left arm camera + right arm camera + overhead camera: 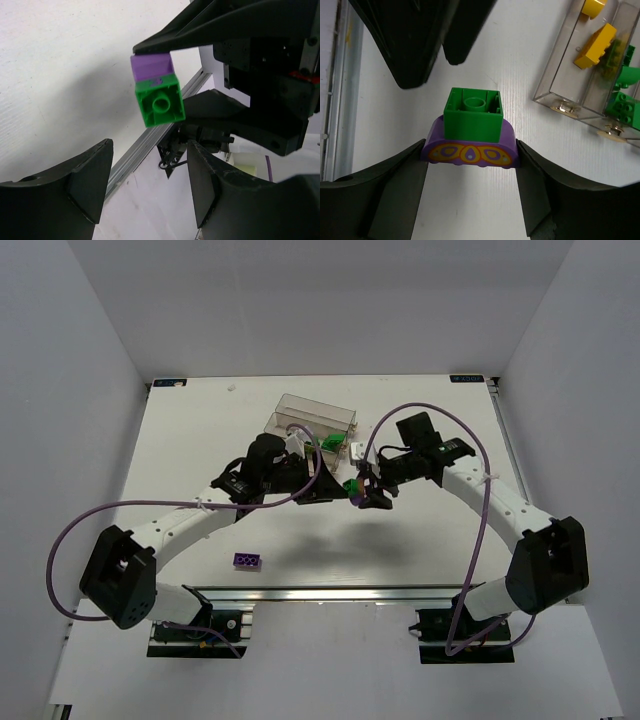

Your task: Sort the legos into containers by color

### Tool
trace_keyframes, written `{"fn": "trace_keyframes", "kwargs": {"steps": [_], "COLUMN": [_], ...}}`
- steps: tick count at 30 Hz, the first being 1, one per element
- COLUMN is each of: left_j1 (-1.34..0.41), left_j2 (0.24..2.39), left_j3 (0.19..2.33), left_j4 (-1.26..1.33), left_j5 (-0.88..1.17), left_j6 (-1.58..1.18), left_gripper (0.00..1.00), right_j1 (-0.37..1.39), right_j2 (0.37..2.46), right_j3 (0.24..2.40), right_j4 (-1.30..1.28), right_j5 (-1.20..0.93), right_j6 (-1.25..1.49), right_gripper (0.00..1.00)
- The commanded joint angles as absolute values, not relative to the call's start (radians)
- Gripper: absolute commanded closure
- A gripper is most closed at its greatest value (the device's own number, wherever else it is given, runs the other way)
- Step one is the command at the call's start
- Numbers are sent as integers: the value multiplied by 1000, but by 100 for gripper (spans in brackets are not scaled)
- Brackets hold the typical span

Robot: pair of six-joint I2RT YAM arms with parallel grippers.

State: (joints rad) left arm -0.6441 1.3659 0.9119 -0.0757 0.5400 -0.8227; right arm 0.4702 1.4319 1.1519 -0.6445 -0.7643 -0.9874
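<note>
green lego (472,120) square, hollow-bottomed | purple lego (470,152) arched, glossy plastic

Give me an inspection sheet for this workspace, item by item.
Surface: white table, matte.
Job's things: purple arched brick with green brick stuck on it, held in the air; loose purple brick on the table; clear bins hold yellow bricks and green bricks.
Clutter: nothing seen.
Claws: right claw shut on the purple arched brick; left claw open, empty.
Cables: purple cables loop loosely over the table.
Surroundings: white walls.
</note>
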Motion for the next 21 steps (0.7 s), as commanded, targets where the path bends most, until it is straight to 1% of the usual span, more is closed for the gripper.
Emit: {"fn": "trace_keyframes", "kwargs": {"steps": [1,11,18,21], "left_j1": [-653,-653,-653,-653], "left_j2": [1359,1387,1394,1399], "left_j3": [954,969,976,976], "left_j4": [-72,-81,-84,-84], "left_j5": [552,540,545,549], "left_j6": [-795,-788,-787,-788], "left_gripper": [29,30,39,45], "right_j1": [498,543,558,564], "right_j2": [1425,1405,1401,1399], "right_j3": [1184,1160,1147,1146], "right_j4": [-611,-600,-584,-580], "right_j5": [-795,-781,-773,-772], "right_j6": [-963,-956,-945,-939], "right_gripper": [100,100,100,100]}}
